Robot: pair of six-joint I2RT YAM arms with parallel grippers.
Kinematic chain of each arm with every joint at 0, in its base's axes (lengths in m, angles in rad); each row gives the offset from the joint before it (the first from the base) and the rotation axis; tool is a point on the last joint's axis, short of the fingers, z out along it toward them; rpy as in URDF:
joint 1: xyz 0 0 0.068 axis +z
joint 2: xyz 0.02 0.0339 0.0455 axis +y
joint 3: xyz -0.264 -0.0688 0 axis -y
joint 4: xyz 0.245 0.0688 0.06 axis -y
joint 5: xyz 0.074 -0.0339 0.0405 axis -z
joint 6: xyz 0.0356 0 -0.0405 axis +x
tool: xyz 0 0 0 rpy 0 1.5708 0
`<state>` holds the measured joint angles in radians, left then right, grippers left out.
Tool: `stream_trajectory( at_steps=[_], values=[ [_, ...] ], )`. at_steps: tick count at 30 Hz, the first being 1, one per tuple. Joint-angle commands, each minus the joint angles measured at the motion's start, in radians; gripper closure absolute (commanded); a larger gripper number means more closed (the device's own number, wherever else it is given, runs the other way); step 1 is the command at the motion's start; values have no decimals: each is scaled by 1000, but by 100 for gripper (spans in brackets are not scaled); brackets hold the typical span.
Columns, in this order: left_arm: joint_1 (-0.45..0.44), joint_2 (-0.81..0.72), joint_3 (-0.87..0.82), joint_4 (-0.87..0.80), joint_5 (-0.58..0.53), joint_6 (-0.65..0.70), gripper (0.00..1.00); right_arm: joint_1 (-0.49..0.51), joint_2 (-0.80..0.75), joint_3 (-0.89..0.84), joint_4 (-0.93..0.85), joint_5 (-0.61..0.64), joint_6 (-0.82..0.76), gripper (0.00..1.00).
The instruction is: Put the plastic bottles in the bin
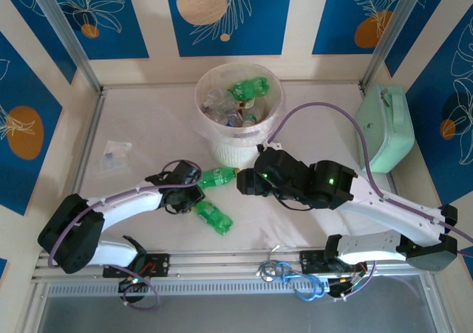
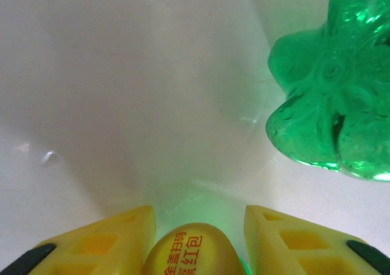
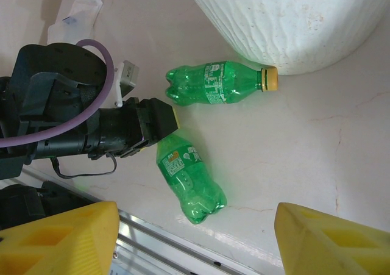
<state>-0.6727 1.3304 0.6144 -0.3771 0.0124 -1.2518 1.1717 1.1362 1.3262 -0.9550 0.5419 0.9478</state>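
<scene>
— From overhead, which arm is nearer the near bottle?

— The left. The left gripper is sitting at the cap end, and the bottle's long axis is running away from it, toward the near edge and rightward. The bin is standing beyond, with several bottles lying inside.

— And through the left wrist?

— A yellow cap is showing between the fingers, which are standing narrow on either side of it. I cannot tell whether they are pinching it. The other bottle is showing its base up to the right.

— The right wrist?

— The right gripper is hanging wide above both bottles and holding nothing. The other bottle is lying crosswise, pointing its cap at the bin's foot.
</scene>
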Motion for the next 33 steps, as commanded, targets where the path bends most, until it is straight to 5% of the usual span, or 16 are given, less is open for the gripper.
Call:
stream_trajectory(
  at_steps=[1,15,24,33],
  values=[
    [-6,-21,15,-10,-35,-14,61,5,3,15,-5,-13,9,32],
    [3,-203,80,-106,-31,96,75,9,-3,13,12,-35,-18,32],
    [17,-402,257,-148,138,400,74,-123,-39,-47,192,-473,-141,16],
    [16,-339,507,-36,445,541,70,-207,11,-9,296,-728,-206,7]
  ],
)
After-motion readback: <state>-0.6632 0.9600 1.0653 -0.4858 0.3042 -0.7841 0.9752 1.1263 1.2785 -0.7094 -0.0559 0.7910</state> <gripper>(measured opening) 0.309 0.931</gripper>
